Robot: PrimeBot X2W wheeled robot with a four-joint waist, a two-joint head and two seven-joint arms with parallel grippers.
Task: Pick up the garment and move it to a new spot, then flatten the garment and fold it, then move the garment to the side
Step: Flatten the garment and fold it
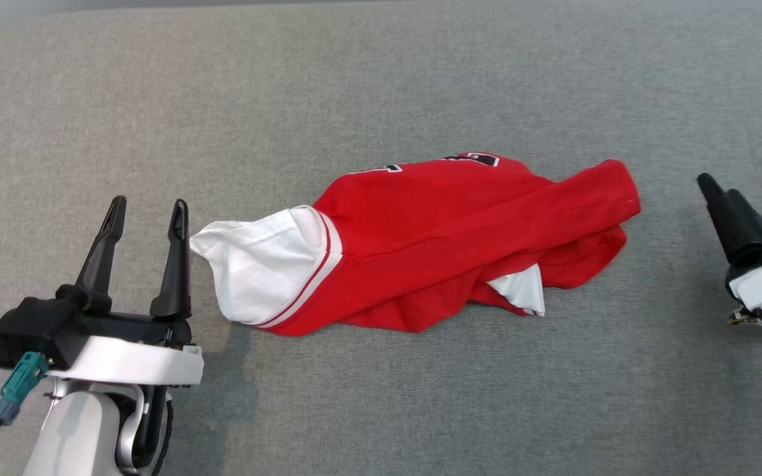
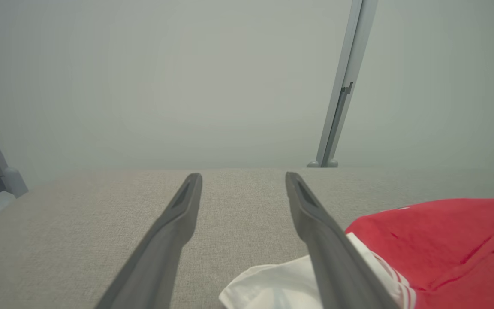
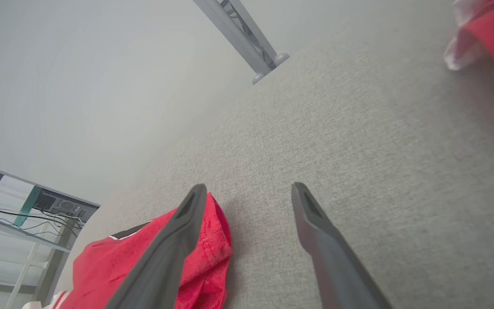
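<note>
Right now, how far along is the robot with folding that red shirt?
Done: nothing I can confirm; the red garment lies crumpled on the grey surface. In hand: nothing; the left gripper stands open beside its white sleeve, the right gripper open near its other end. Left: flattening, folding, moving aside.

Open grey surface [image 1: 381, 79] around crumpled garment [image 1: 434, 244], second red cloth [image 3: 491, 30] at right edge

The garment [image 1: 460, 225] is red, its sleeve [image 1: 255, 271] beside the left pincer [image 1: 149, 201] white with red-and-white striped trim; black, white-edged lettering [image 1: 477, 158] lies farther off. The table [image 1: 381, 79] is speckled grey.
</note>
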